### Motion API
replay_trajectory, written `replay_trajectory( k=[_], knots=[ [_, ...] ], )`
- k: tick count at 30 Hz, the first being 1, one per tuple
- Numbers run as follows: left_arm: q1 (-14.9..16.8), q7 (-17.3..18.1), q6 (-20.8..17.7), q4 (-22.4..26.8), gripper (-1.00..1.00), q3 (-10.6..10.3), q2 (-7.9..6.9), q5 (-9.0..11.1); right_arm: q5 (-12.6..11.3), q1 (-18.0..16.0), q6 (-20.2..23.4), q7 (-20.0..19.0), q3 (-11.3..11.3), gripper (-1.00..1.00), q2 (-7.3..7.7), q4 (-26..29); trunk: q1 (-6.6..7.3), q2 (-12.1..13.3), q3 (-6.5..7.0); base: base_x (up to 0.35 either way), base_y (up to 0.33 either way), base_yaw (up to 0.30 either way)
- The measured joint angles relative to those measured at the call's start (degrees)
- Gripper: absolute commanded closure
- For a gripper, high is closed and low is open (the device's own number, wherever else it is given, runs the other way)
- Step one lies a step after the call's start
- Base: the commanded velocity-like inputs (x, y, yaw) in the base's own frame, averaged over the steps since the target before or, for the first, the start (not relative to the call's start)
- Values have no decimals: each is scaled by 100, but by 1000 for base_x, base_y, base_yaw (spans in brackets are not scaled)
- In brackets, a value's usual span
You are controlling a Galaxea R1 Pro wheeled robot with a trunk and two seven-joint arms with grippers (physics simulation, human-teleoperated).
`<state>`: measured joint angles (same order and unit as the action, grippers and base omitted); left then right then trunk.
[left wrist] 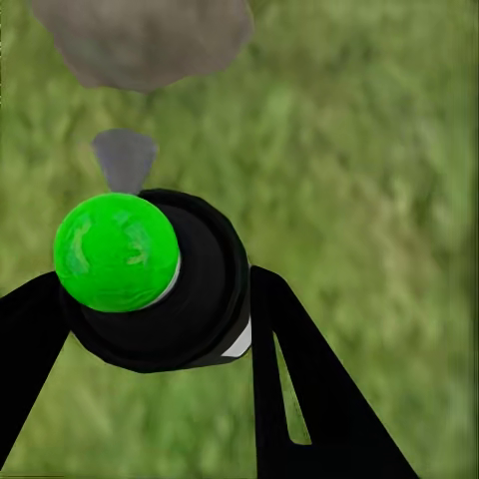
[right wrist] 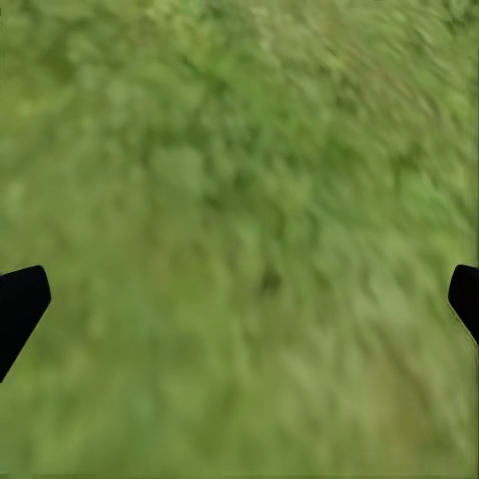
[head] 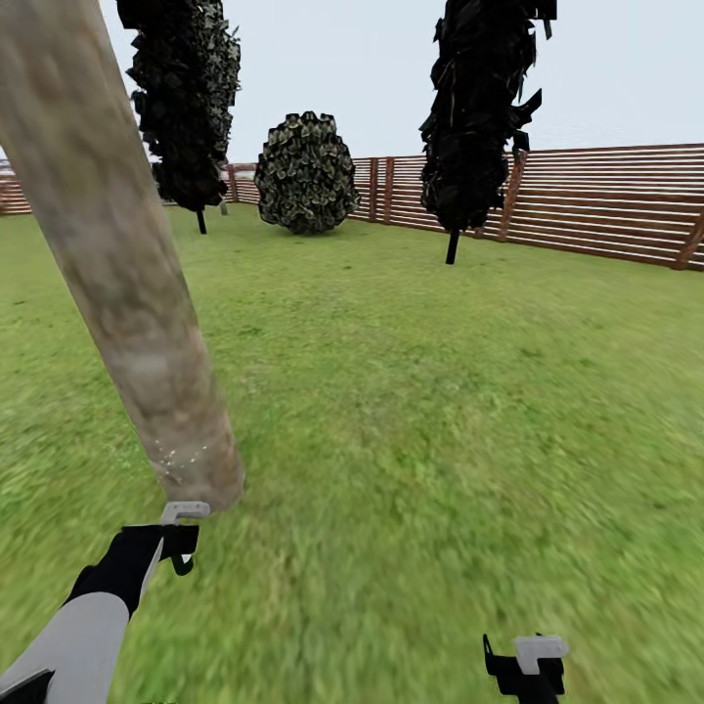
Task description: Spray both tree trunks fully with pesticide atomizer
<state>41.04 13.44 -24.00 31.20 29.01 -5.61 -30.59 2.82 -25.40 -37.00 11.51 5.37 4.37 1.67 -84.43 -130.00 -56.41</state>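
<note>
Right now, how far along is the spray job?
Done: the atomizer is off the floor, clamped in the left pincer, its cap showing green. In hand: it points at the base of the near tree trunk, where pale specks show. Left: how much of the trunk is covered can't be judged. Right pincer hangs open over the lawn.

Trunk (head: pixel 127 293) stood near left on the lawn (head: pixel 440 391), leaning up toward the left. Left gripper (head: pixel 181 536) sat just before its base, atomizer (left wrist: pixel 160 284) between the fingers, probably aimed at the trunk foot. Right gripper (head: pixel 528 665) was low at right over the lawn, well apart from the trunk. Behind: two cone trees (head: pixel 186 98), bush (head: pixel 306 173) between them, fence (head: pixel 606 200) running along the back.
</note>
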Motion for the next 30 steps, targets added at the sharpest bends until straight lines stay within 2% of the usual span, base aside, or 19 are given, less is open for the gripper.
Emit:
replay_trajectory(
  k=[15, 18, 24, 28, 30],
  knots=[
    [-3, -75, 7, 0, 100, 10, -19, -6, 3, 0, 0, 0, -1, -100, -6, 0, 0, 0, 0, 117, -269, 276],
    [-7, -248, 14, 0, 100, 16, -12, -1, 0, 0, 0, 0, -1, -100, -4, 0, 0, 0, 0, 149, -145, 278],
    [-8, -257, 17, 67, 100, 11, -6, 19, -1, 0, 0, 0, -1, -100, -1, 0, 0, 0, 0, 14, -13, 278],
    [64, -192, 16, 113, 100, -39, 72, 30, -1, 1, 0, 0, -2, -100, 0, 0, 0, 0, 0, 0, 0, 177],
    [125, -173, 18, 114, 100, -49, 212, 53, -1, 0, 0, 0, -2, -100, 5, 0, 0, 0, 0, 0, 0, 21]
  ],
)
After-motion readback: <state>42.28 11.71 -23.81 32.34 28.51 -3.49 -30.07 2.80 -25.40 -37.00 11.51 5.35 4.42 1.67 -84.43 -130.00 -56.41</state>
